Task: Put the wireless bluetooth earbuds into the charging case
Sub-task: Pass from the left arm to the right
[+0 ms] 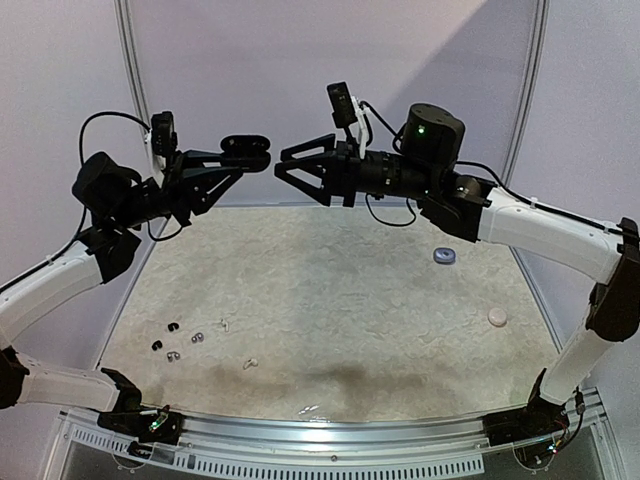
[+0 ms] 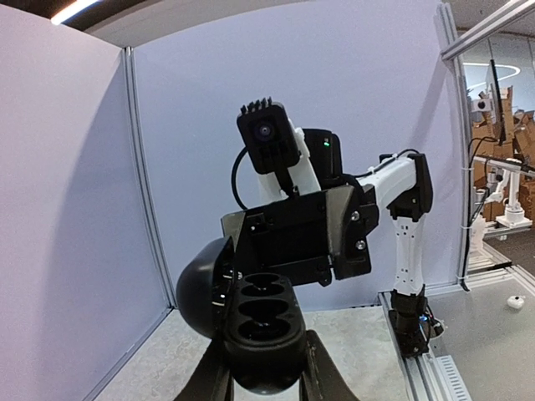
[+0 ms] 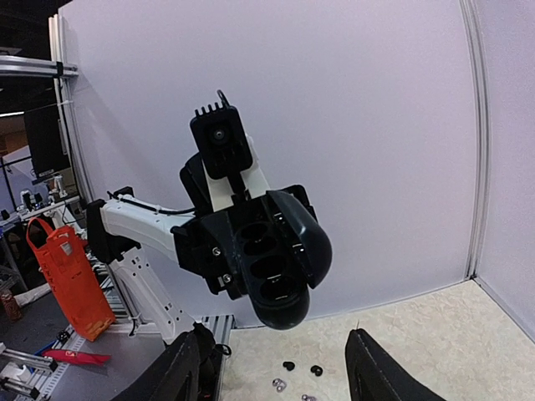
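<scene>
My left gripper (image 1: 243, 160) is raised high and shut on a black charging case (image 1: 246, 150) whose lid stands open. In the left wrist view the case (image 2: 263, 322) shows empty sockets, its lid (image 2: 199, 288) hinged to the left. My right gripper (image 1: 285, 166) is open and empty, level with the case and facing it across a small gap; its view shows the case (image 3: 272, 267) ahead. The earbuds lie on the table at the left: black ones (image 1: 172, 326), silvery ones (image 1: 197, 337) and white ones (image 1: 223, 324). Two black earbuds (image 3: 288, 365) show below in the right wrist view.
A blue-grey round case (image 1: 444, 255) and a pale pink one (image 1: 497, 317) lie on the right side of the table. Purple walls close the back and sides. The arms' bases sit on the rail (image 1: 330, 435) at the near edge.
</scene>
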{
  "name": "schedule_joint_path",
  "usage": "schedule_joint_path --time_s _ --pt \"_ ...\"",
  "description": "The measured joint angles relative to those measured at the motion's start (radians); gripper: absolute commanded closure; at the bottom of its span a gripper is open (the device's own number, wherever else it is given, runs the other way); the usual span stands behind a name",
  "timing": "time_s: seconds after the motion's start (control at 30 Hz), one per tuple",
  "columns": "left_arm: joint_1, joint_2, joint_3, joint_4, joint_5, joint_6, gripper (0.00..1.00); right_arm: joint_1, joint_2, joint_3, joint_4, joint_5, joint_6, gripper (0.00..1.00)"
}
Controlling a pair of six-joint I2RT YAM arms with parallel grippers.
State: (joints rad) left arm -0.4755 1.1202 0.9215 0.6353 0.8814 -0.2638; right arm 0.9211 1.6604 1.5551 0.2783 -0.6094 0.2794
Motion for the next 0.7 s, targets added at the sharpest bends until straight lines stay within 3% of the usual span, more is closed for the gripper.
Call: schedule_joint_path --time_s 0.43,0.6,0.7 --pt "-0.047 0.012 0.013 0.064 -0.019 -0.010 1.00 0.008 0.074 0.080 0.023 -0.060 0.039 0.66" --pt "-0.059 0.029 0.019 0.067 -0.026 -0.011 1.00 0.008 0.080 0.092 0.036 -0.086 0.049 0.66" --pt "-0.063 0.034 0.020 0.069 -0.028 -0.012 1.00 0.008 0.080 0.093 0.041 -0.096 0.050 0.74"
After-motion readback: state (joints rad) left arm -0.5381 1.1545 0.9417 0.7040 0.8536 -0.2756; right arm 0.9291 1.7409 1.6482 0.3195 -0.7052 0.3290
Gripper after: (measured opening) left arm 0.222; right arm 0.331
